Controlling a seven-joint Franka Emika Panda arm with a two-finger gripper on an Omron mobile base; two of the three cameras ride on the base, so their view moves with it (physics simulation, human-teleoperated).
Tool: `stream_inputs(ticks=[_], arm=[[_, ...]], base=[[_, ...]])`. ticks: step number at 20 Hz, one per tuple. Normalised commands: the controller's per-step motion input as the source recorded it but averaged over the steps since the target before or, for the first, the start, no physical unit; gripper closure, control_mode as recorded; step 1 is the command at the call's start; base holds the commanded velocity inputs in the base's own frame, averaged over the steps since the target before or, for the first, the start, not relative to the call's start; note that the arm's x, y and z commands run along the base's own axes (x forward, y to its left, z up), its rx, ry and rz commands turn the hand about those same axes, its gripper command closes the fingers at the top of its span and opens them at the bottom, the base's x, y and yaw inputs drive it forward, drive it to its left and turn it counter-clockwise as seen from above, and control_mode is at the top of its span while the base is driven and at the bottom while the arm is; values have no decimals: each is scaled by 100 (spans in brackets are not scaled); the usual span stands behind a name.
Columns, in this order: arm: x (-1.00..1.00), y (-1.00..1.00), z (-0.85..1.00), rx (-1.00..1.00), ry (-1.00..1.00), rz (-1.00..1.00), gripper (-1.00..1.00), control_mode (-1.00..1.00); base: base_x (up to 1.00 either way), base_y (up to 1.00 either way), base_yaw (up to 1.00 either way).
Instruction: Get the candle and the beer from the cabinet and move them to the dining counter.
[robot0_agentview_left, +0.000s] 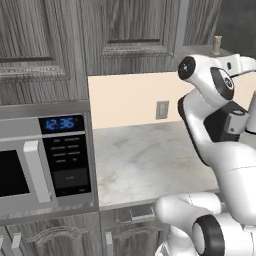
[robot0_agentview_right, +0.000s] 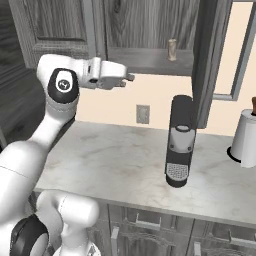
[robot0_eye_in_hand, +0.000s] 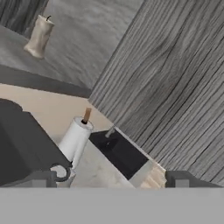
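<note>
One candle (robot0_agentview_left: 217, 45) stands on the cabinet (robot0_agentview_left: 135, 30) shelf above the arm in the left base view. Right base view: the released fingers (robot0_agentview_right: 127, 80) hover left of it, above the table (robot0_agentview_right: 125, 160). Hand view: the candle sits upper left, a paper-towel roll (robot0_eye_in_hand: 75, 141) below.

A kitchen: microwave (robot0_agentview_left: 45, 160), coffee machine (robot0_agentview_right: 180, 142), marble counter (robot0_agentview_right: 125, 160), wood-grain cabinets (robot0_agentview_right: 145, 30)
</note>
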Motion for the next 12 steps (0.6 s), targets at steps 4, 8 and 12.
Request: stream_inputs(ticks=[4, 8, 12], arm=[[14, 52, 0, 24, -36, 38, -100, -100], [19, 44, 0, 24, -35, 41, -100, -100], [19, 44, 6, 23, -32, 41, -100, -100]], base=[[0, 0, 0], [0, 0, 0], [0, 0, 0]])
